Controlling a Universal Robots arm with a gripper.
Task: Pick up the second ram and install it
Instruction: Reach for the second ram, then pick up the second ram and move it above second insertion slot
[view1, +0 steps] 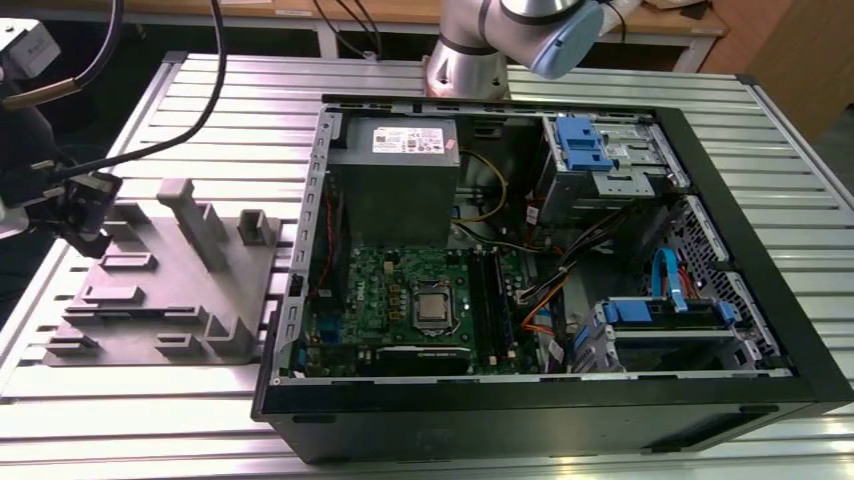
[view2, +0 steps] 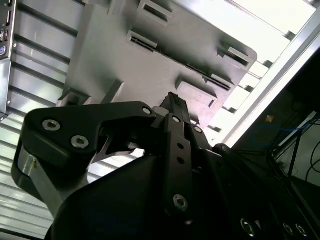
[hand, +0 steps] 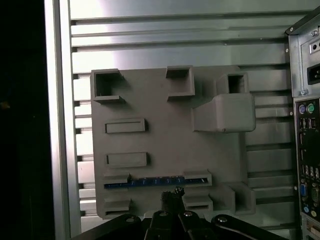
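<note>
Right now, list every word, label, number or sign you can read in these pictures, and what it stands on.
No text can be read.
The label on the power supply: print too blurred to read.
The rear port markings on the computer case: too small to read.
The grey fixture: no text.

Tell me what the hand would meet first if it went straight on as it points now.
Likely the second ram, the blue-edged stick in a slot of the gray holder, or the holder just beside it; depth is unclear.
</note>
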